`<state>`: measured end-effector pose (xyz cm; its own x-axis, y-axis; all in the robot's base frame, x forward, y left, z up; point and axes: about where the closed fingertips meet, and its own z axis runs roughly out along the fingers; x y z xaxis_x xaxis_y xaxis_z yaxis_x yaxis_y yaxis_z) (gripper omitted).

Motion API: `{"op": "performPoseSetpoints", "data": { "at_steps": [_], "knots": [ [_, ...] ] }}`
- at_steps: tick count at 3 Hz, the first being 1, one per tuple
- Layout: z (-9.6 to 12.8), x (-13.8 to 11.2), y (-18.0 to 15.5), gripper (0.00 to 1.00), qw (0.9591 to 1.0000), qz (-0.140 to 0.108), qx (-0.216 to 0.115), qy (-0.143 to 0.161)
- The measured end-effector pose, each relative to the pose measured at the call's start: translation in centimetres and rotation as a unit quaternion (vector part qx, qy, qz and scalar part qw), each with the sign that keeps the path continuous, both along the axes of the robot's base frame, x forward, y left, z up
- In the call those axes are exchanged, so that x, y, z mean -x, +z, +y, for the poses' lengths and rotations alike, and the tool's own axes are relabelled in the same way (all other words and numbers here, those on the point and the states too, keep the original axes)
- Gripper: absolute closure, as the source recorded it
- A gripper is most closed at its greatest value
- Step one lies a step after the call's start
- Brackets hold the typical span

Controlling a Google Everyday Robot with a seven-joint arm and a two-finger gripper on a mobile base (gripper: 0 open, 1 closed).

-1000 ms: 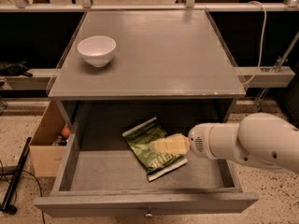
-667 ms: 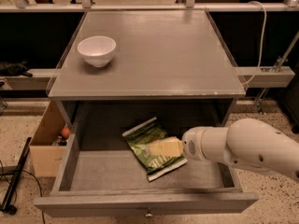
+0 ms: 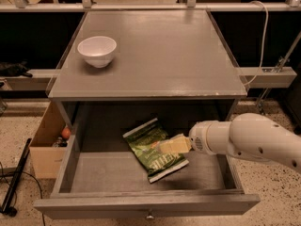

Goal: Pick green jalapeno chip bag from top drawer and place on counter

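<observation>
Grey surface with white bowl, above speckled floor; in the open top drawer, the claw overlaps the green jalapeno chip bag, grip state indiscernible.

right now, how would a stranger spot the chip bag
Under the grey counter, look into the open top drawer. The green jalapeno chip bag lies on its floor with the claw over it, the only crinkly green thing there.

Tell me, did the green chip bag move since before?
No. The green chip bag lies at the same spot in the top drawer, equally far from its front panel; the gripper is over it.
</observation>
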<state>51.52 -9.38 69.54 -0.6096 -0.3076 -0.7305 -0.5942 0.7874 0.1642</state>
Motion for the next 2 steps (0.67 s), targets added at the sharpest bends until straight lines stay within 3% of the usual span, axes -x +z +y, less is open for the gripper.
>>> {"op": "performPoseSetpoints", "data": {
  "at_steps": [2],
  "knots": [
    [0.64,-0.31,-0.49,0.00,0.9999,-0.007,0.006,0.005]
  ]
}}
